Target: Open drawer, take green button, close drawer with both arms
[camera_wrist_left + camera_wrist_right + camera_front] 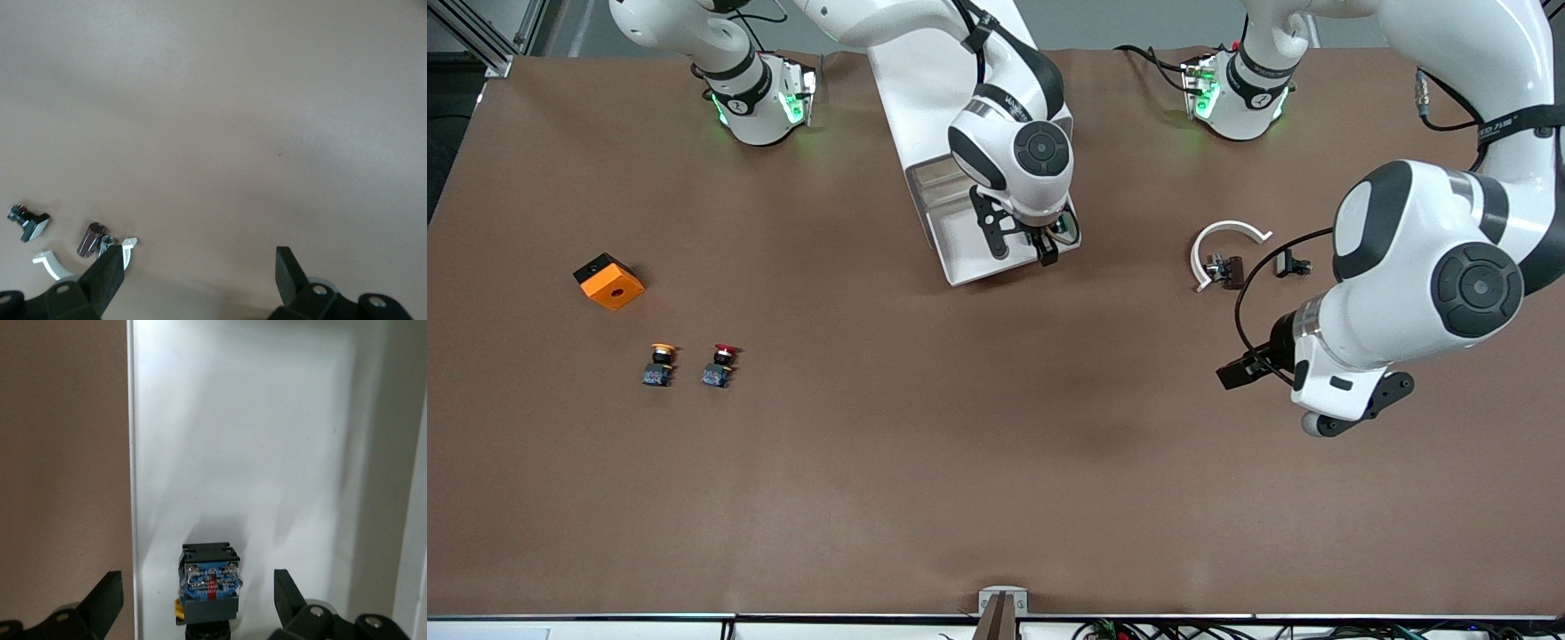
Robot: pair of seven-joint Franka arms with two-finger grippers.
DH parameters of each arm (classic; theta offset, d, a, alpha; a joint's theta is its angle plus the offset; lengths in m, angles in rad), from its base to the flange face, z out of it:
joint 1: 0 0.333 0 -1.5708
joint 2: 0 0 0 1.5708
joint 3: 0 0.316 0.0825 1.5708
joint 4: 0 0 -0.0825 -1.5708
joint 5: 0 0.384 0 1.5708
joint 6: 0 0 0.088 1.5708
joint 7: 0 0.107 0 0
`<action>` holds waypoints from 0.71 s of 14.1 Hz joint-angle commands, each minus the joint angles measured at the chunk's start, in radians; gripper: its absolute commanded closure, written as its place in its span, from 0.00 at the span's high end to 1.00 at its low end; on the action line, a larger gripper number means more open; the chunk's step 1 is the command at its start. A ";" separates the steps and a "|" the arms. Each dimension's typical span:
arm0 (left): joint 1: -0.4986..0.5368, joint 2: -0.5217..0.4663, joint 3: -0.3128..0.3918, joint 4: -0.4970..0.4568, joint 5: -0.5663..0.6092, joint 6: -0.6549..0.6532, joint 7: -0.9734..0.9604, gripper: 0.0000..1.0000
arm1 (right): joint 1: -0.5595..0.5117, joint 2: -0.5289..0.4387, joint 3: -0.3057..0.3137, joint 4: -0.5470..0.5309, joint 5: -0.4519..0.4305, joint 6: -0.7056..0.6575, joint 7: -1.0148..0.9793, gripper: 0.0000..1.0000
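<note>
Right arm parked over the open white drawer, left arm hanging off to the side

The right gripper (1047,240) is over the pulled-out white drawer tray (960,258) with its black fingers (107,597) spread wide, nothing pinched. In the right wrist view a small push button with a blue-grey block base (210,581) lies inside the drawer between those fingers; I can't tell its cap colour. The left gripper (200,280) hangs over bare brown desk (996,462), fingers spread and empty, near a curved white plastic piece (1218,244) and small dark parts. Toward the right arm's end sit an orange block (609,282), a yellow-capped button (660,364) and a red-capped button (719,364).
</note>
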 commanded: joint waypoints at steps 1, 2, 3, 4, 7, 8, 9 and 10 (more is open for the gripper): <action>0.001 -0.078 -0.040 -0.151 0.054 0.091 0.013 1.00 | 0.018 0.037 -0.007 0.024 0.021 0.023 -0.001 0.98; 0.005 -0.110 -0.055 -0.220 0.062 0.148 0.013 1.00 | 0.021 0.046 -0.007 0.024 0.021 0.030 -0.002 0.90; 0.007 -0.133 -0.058 -0.268 0.062 0.188 0.014 1.00 | 0.026 0.048 -0.007 0.024 0.024 0.040 -0.002 0.83; 0.005 -0.141 -0.060 -0.292 0.062 0.211 0.014 1.00 | 0.026 0.051 -0.007 0.024 0.027 0.041 -0.008 0.74; -0.002 -0.133 -0.076 -0.312 0.063 0.233 0.013 1.00 | 0.026 0.051 -0.007 0.024 0.029 0.041 -0.037 0.39; -0.001 -0.138 -0.084 -0.341 0.063 0.266 0.013 1.00 | 0.026 0.051 -0.007 0.025 0.028 0.041 -0.039 0.26; -0.001 -0.143 -0.087 -0.372 0.063 0.304 0.013 1.00 | 0.026 0.051 -0.007 0.025 0.028 0.041 -0.039 0.12; -0.002 -0.144 -0.089 -0.392 0.065 0.328 0.013 1.00 | 0.026 0.051 -0.007 0.025 0.028 0.041 -0.037 0.00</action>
